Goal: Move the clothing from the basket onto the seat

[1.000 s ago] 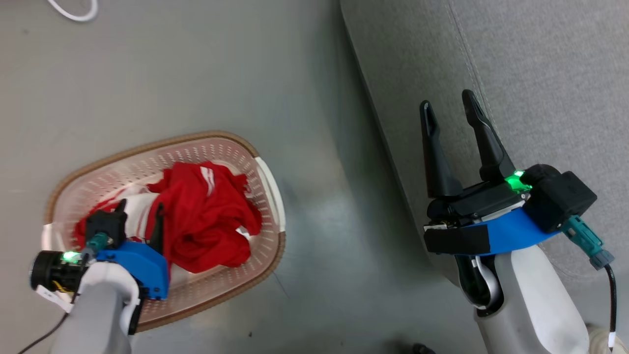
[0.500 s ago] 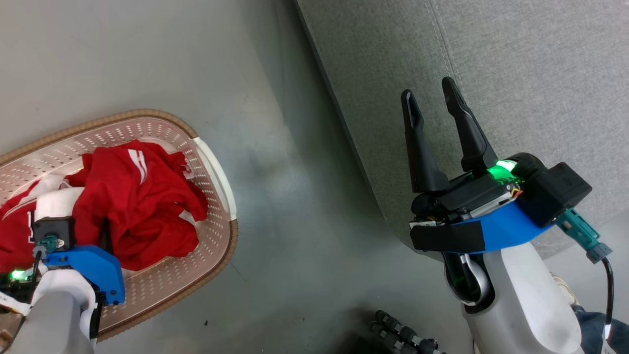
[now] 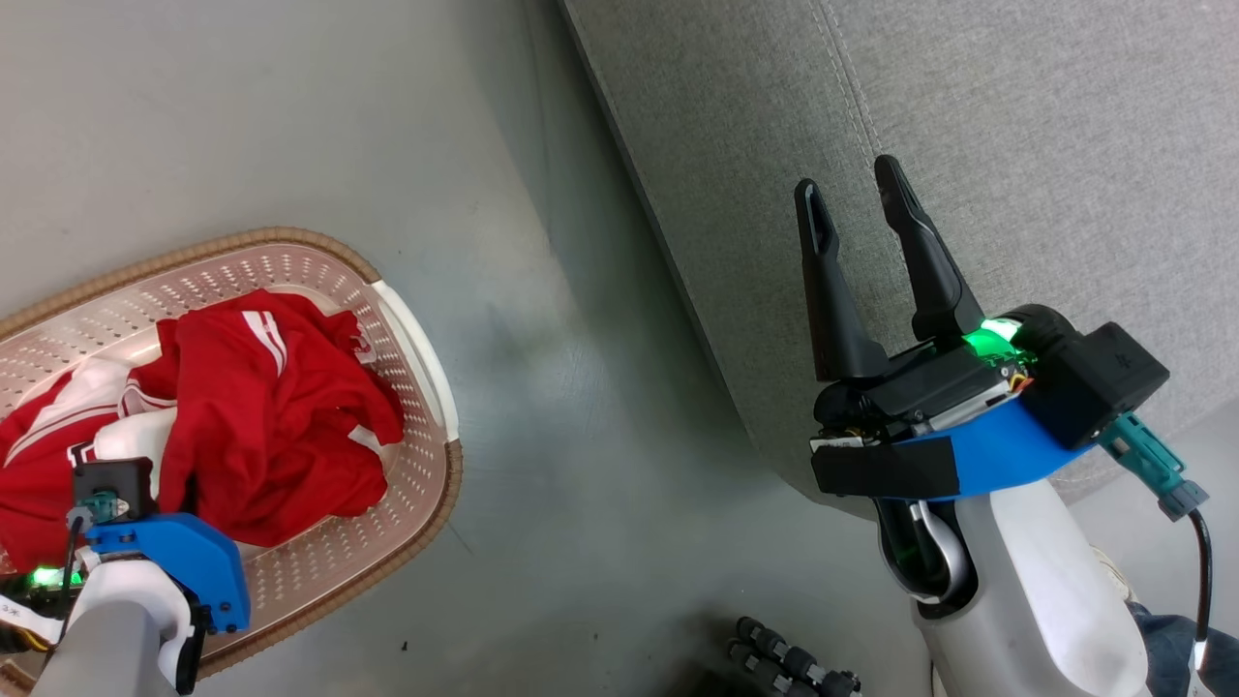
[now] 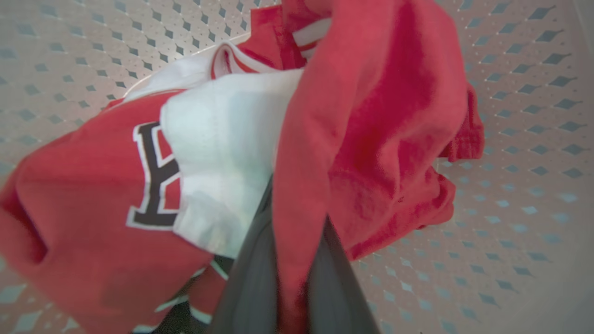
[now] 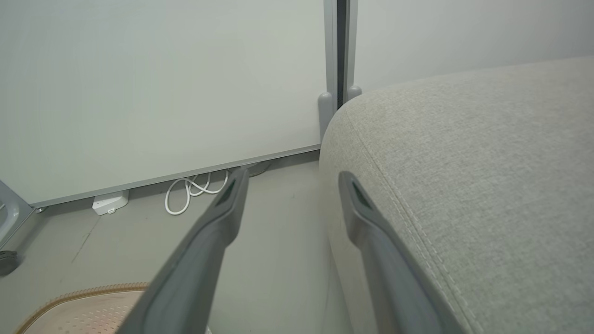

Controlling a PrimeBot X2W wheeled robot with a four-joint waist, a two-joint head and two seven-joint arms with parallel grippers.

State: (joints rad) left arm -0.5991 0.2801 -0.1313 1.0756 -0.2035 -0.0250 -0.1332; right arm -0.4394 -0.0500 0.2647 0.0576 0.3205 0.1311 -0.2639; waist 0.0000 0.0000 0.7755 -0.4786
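Clothing (image 3: 271,407) is all in the basket (image 3: 447,474), a red heap with white trim. None is on the seat (image 3: 1016,145) yet.

Your left gripper (image 4: 290,218) is down in the heap, jaws nearly together with a fold of red fabric running between them, so that's a pinch on the top garment. The white panel and the lettered piece sit just to one side of the jaws, touching the fold but outside the grip. Can't tell whether the pinch has one layer or more, since the fingertips are buried in cloth.

Taking a fold near the top makes sense. The fabric's limp, so it should hang from the jaws and peel off what's beneath. Risk as I read it: the second garment drags along, or a hem snags the basket wall.

Right gripper (image 3: 849,179) has jaws wide with nothing between them. It sits over the seat's edge, well apart from the basket and out of the way.

Bare floor (image 3: 581,436) lies between basket and seat. Next call: lift straight up, then swing across.
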